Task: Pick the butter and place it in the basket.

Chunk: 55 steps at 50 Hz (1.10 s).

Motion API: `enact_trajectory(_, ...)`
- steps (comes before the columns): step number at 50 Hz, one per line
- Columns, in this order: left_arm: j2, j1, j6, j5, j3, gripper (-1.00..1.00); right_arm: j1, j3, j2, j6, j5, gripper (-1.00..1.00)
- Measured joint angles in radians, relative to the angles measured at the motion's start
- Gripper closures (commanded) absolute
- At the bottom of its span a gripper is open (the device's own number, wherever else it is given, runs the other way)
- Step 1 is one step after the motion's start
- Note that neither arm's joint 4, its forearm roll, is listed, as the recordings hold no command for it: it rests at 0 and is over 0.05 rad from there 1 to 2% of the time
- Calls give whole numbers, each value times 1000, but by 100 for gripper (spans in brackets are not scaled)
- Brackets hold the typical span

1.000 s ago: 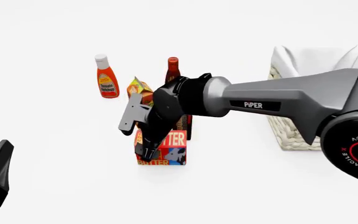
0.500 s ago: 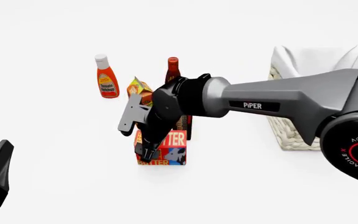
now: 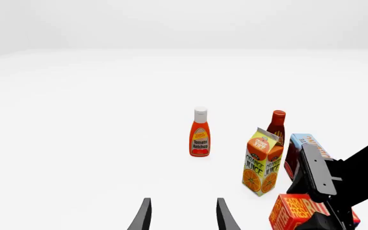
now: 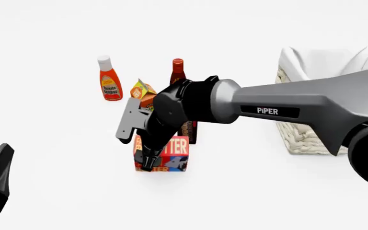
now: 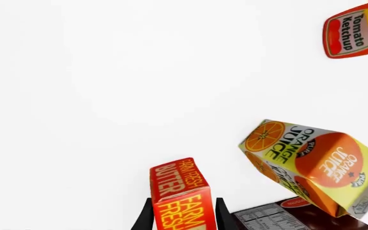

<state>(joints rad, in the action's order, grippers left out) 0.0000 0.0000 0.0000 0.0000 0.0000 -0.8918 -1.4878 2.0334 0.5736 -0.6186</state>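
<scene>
Left wrist view: the counter [image 3: 94, 143] is plain white and meets a pale grey backdrop. The left tool [image 3: 182, 218] has its fingers spread over bare surface. Ahead stand a ketchup bottle [image 3: 200, 133], an orange juice carton [image 3: 262, 163], a dark red sauce bottle [image 3: 277, 125] and a blue-topped box [image 3: 308, 143]. The butter [image 3: 296, 211] shows at the edge, held by the right arm.

Front view: the right tool [image 4: 151, 155] pinches the butter [image 4: 171, 153], which lies flat, long axis horizontal, printed face toward the camera, just in front of the carton [image 4: 142, 91]. The basket [image 4: 305, 96] sits well apart to the right.

Right wrist view: the fingers [image 5: 144, 215] press both sides of the butter [image 5: 180, 194]; its lettering runs along the fingers' line.
</scene>
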Motion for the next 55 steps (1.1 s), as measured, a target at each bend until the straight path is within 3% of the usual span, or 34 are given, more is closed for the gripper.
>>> enact_trajectory(55,0,0,0,0,0,-100,-3,61,-175,-33,12,100)
